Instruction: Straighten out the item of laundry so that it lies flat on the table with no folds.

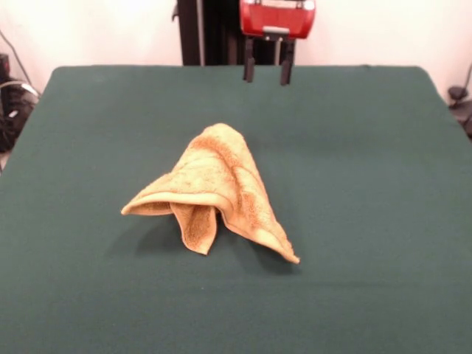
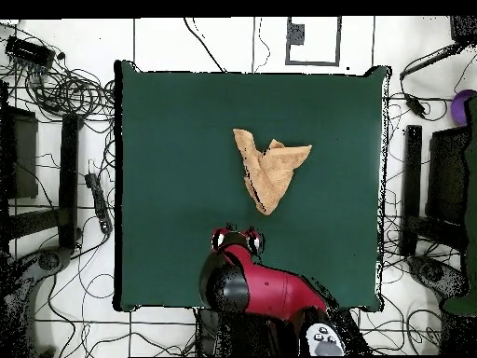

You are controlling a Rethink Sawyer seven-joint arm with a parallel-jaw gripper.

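The golden-tan terry towel (image 1: 214, 188) lies crumpled and folded over itself near the middle of the dark green table (image 1: 369, 184), bunched into a rough triangle with one corner pointing to the front right. It also shows in the overhead view (image 2: 268, 168). My gripper (image 1: 268, 72) hangs above the table's far edge, well behind the towel and apart from it, with its two black fingers (image 1: 249, 68) spread and nothing between them. In the overhead view the gripper (image 2: 237, 239) sits below the towel, at the end of the red arm.
The red and black arm (image 2: 270, 289) reaches in from the table's robot side. Cables and dark equipment (image 2: 56, 84) lie on the floor around the table's edges. The table (image 2: 168, 140) is far larger than the towel.
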